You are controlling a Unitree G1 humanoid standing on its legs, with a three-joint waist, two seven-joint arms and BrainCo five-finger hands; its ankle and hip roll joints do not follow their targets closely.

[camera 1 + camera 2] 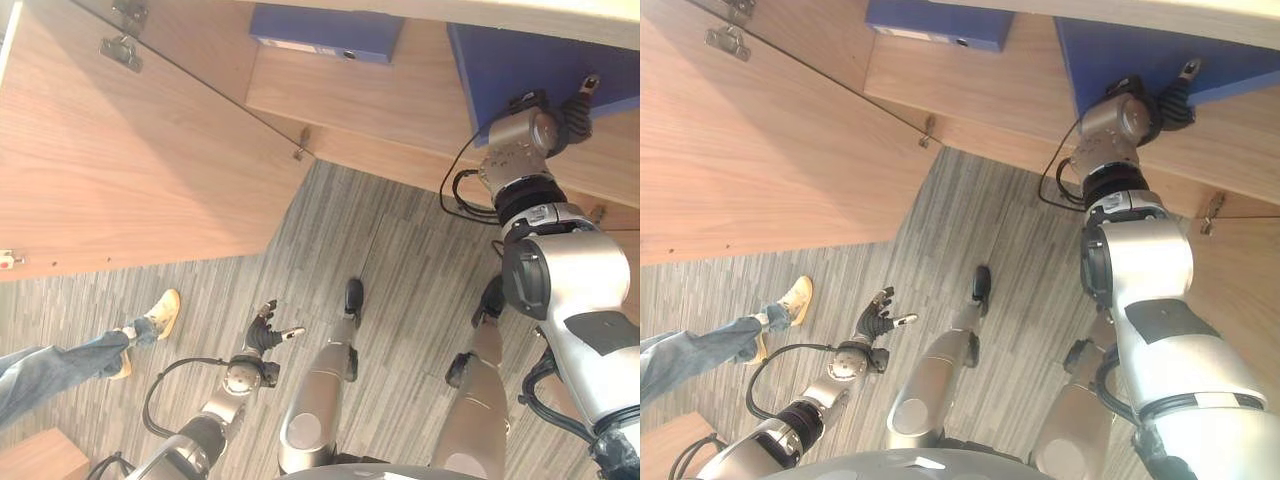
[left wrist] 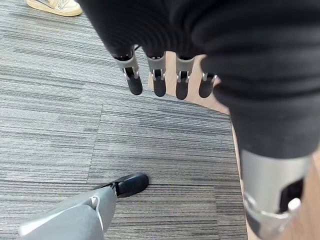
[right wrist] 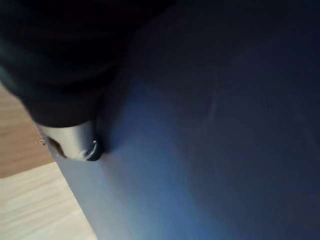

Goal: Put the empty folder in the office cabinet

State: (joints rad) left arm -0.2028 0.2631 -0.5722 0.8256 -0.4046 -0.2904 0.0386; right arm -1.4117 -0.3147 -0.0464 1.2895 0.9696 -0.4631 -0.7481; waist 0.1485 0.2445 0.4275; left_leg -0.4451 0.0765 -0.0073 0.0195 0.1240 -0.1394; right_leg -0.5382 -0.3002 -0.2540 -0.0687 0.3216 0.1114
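A blue folder [image 1: 520, 60] stands tilted in the upper right of the open wooden cabinet, its face broad in the right wrist view [image 3: 225, 125]. My right hand [image 1: 572, 115] is raised at the folder's lower edge, thumb [image 3: 80, 145] pressed on the blue face while the other fingers stay hidden behind it. My left hand [image 1: 265, 335] hangs low over the floor, its fingers [image 2: 160, 80] straight and holding nothing.
A second blue folder [image 1: 325, 30] lies flat on a cabinet shelf [image 1: 400, 100] further left. The open cabinet door [image 1: 130, 170] swings out on the left. A person's leg in jeans [image 1: 60, 365] and a tan shoe [image 1: 160, 312] are on the grey floor at lower left.
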